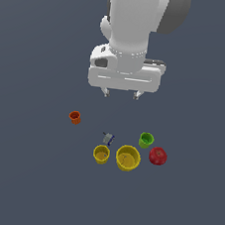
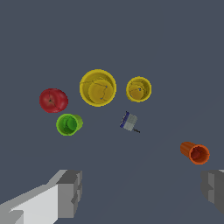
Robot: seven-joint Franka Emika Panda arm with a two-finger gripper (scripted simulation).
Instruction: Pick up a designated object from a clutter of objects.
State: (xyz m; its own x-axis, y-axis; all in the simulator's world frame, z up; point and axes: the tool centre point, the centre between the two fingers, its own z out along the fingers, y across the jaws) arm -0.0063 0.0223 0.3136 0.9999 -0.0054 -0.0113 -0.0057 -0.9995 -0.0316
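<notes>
Exterior view. White arm hangs high over the dark grey floor [image 1: 21,183], its two-finger gripper [image 1: 121,92] pointing down, fingers spread wide, nothing between them. The target, a small bright green cylindrical cup [image 1: 146,139], sits below and toward the exterior view's right of the gripper. Taking the green cup as landmark: a round red fruit [image 1: 157,155] lies just beside it, a large yellow open-topped cup [image 1: 128,158] close on its other flank, a smaller yellow cup [image 1: 101,154] beyond that, a tiny grey-blue piece [image 1: 108,138] near, and a tiny orange cup [image 1: 75,117] well apart.

Wrist view. Both grey fingertips [image 2: 70,192] show at the frame's edges, wide apart and empty. The green cup [image 2: 68,124] looks tilted, mouth facing the camera. Red fruit [image 2: 53,100] is just beside it, possibly touching; the big yellow cup [image 2: 98,87] is near but clear of it.

Judgement: the arm is in approach, not yet over the target. To do it well, centre over the green cup first, then turn the wrist so the fingers drop into the free sides, away from the fruit and the yellow cup. Descend straight; close gently, since a light cup may roll.
</notes>
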